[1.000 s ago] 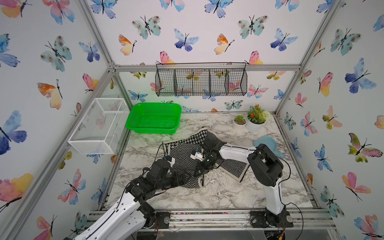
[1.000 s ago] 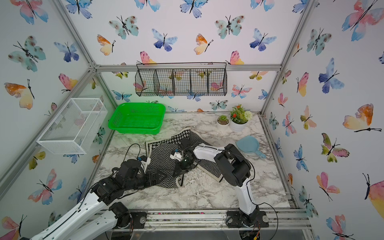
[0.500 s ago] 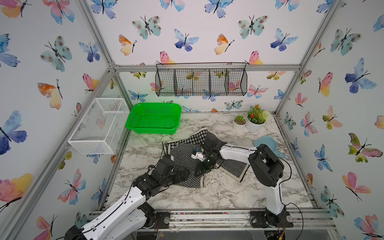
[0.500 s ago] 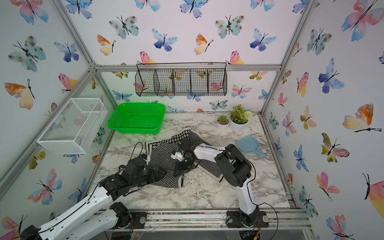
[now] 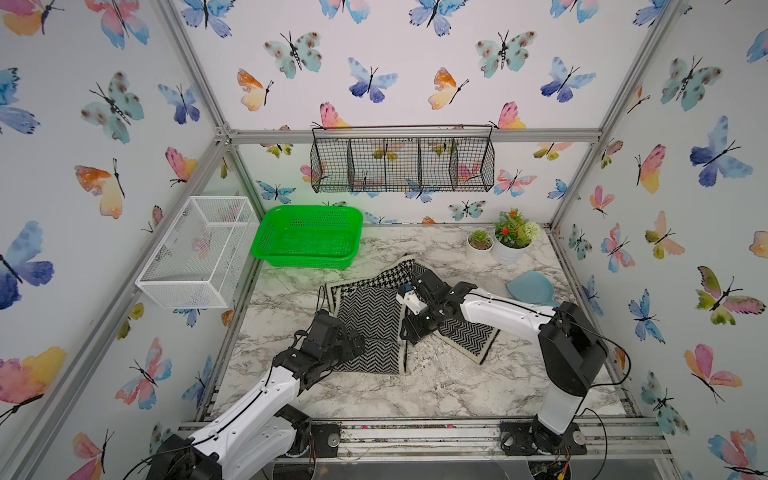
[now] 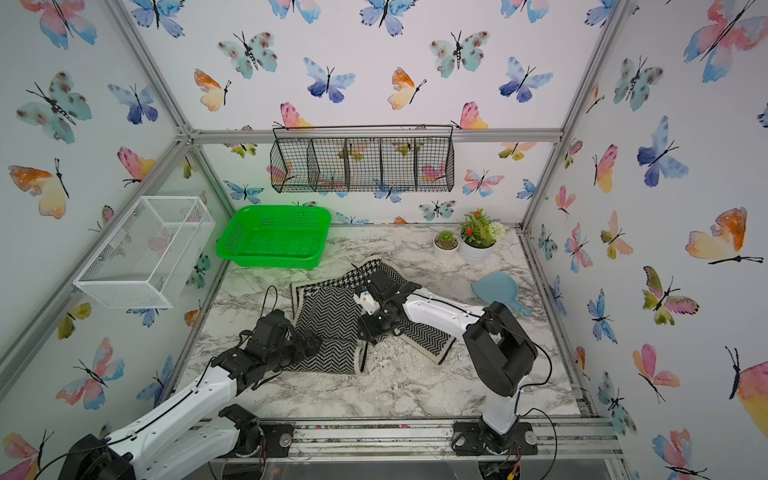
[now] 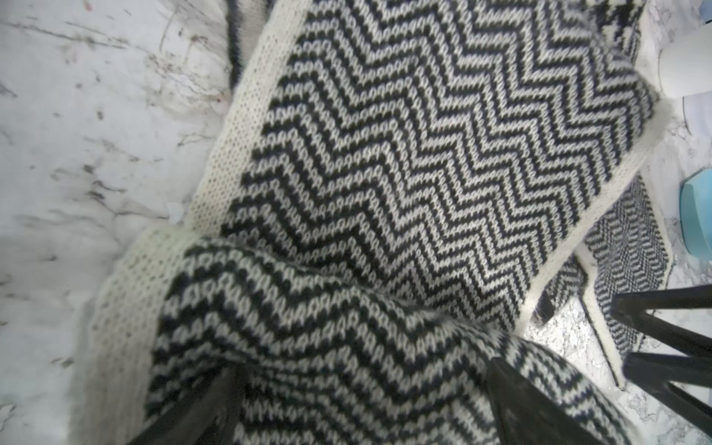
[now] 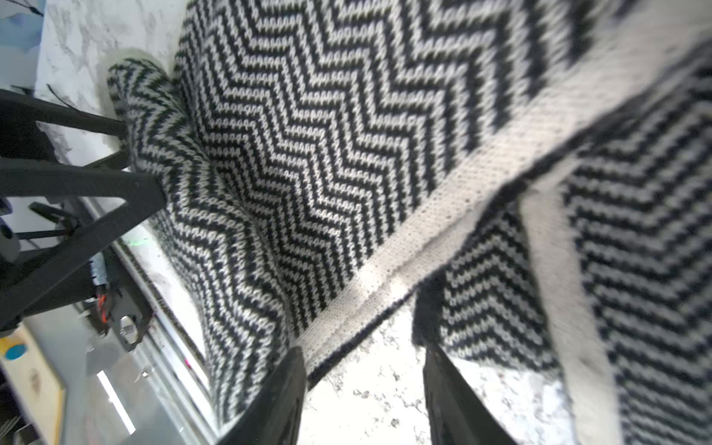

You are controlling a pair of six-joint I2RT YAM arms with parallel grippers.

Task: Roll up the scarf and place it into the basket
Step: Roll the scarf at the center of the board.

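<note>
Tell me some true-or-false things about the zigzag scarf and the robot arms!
1. The scarf is already inside the basket. False: it lies spread and partly folded on the marble table, and the green basket has nothing in it.
2. The scarf has black and white zigzag stripes. True.
3. The right gripper is squeezed shut. False: its jaws stand apart, with bare table showing between them.
4. Two potted plants stand near the back of the table. True.
</note>
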